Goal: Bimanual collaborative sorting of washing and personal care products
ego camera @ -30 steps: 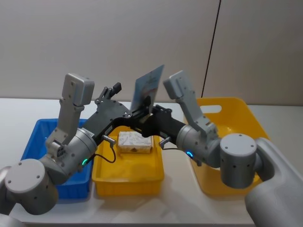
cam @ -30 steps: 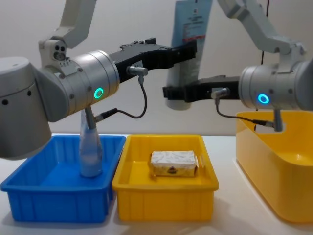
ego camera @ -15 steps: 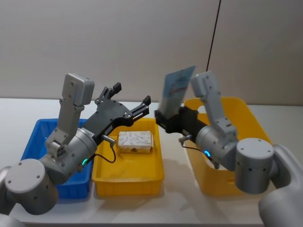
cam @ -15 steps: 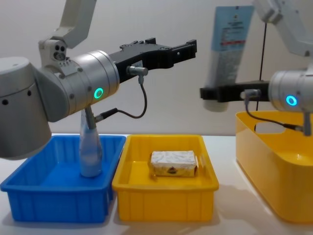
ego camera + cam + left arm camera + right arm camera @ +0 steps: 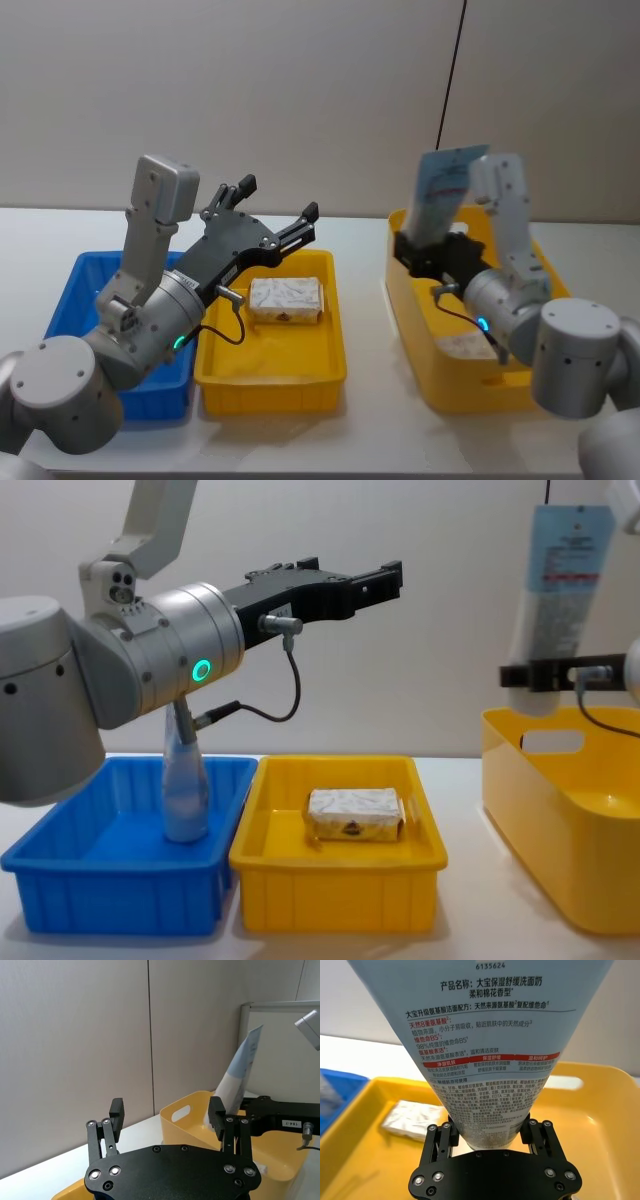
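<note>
A tall light-blue-and-white squeeze tube (image 5: 441, 189) stands upright in my right gripper (image 5: 425, 250), which is shut on its lower end above the big yellow bin (image 5: 520, 385). From the chest, the tube (image 5: 556, 585) and right gripper (image 5: 530, 675) hang over that bin's far rim. The right wrist view shows the fingers (image 5: 439, 1135) clamping the tube (image 5: 480, 1035). My left gripper (image 5: 275, 225) is open and holds nothing, raised over the small yellow bin (image 5: 270, 365). A whitish wrapped pack (image 5: 286, 300) lies in that bin. A clear bottle (image 5: 185, 790) stands in the blue bin (image 5: 110, 890).
Blue bin, small yellow bin and big yellow bin stand side by side, left to right. Another whitish pack (image 5: 462, 346) lies on the big bin's floor. A grey wall rises just behind the table, and a dark seam runs down it.
My right gripper has carried the tube to the right, away from the left gripper, and now holds it over the big yellow bin. The left arm has stayed in place.
</note>
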You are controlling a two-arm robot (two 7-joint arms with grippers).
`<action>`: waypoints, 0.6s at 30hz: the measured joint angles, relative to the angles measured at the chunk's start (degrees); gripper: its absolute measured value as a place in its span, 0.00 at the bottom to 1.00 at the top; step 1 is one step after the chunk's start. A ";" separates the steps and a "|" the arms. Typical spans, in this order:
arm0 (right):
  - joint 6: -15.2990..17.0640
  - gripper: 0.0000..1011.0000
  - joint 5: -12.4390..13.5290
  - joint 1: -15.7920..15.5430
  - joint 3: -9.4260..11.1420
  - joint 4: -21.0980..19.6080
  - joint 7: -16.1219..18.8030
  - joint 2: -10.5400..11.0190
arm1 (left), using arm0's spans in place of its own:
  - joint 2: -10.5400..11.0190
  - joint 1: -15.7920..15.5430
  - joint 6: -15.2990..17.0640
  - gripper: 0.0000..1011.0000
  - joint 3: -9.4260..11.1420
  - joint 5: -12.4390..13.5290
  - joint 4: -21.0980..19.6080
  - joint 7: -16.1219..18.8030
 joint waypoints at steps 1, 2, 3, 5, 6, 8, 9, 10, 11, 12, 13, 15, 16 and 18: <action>0.46 0.63 -0.08 -0.09 0.29 -0.10 -0.60 -0.02 | 0.00 0.00 0.00 0.99 0.00 0.00 0.00 0.00; 0.83 0.63 -0.17 -0.18 0.66 -0.18 -1.05 -0.05 | 0.00 0.00 0.00 0.99 0.00 0.00 0.00 0.00; 1.25 0.63 -0.27 -0.23 0.89 -0.27 -1.55 -0.07 | 0.00 0.00 0.00 0.99 0.00 0.00 0.00 0.00; 2.64 0.63 -0.56 -0.33 1.59 -0.35 -2.97 -0.11 | 0.00 0.00 0.00 0.99 0.00 0.00 0.00 0.00; 3.09 0.63 -0.69 -0.34 1.88 -0.35 -3.36 -0.11 | 0.00 0.00 0.00 0.99 0.00 0.00 0.00 0.00; 4.47 0.63 -1.09 -0.32 2.40 -0.28 -4.52 -0.08 | 0.00 0.00 0.00 0.99 0.00 0.00 0.00 0.00; 5.48 0.63 -1.44 -0.23 2.67 -0.03 -5.29 -0.01 | 0.00 0.00 0.00 0.99 0.00 0.00 0.00 0.00; 5.48 0.63 -1.44 -0.23 2.67 -0.03 -5.29 -0.01 | 0.00 0.00 0.00 0.99 0.00 0.00 0.00 0.00; 5.94 0.63 -1.61 -0.16 2.76 0.10 -5.60 0.02 | 0.00 0.00 0.00 0.99 0.00 0.00 0.00 0.00; 6.74 0.63 -1.98 0.05 2.92 0.47 -6.16 0.14 | 0.00 0.00 0.00 0.99 0.00 0.00 0.00 0.00; 7.24 0.63 -2.15 0.16 2.95 0.65 -6.47 0.19 | 0.00 0.00 0.00 0.99 0.00 0.00 0.00 0.00; 8.29 0.63 -2.59 0.53 2.99 1.31 -7.00 0.37 | 0.00 0.00 0.00 0.99 0.00 0.00 0.00 0.00; 8.93 0.63 -2.89 0.74 2.99 1.72 -7.26 0.49 | 0.00 0.00 0.00 0.99 0.00 0.00 0.00 0.00; 9.44 0.63 -3.17 1.00 2.93 2.14 -7.43 0.62 | 0.00 0.00 0.00 0.99 0.00 0.00 0.00 0.00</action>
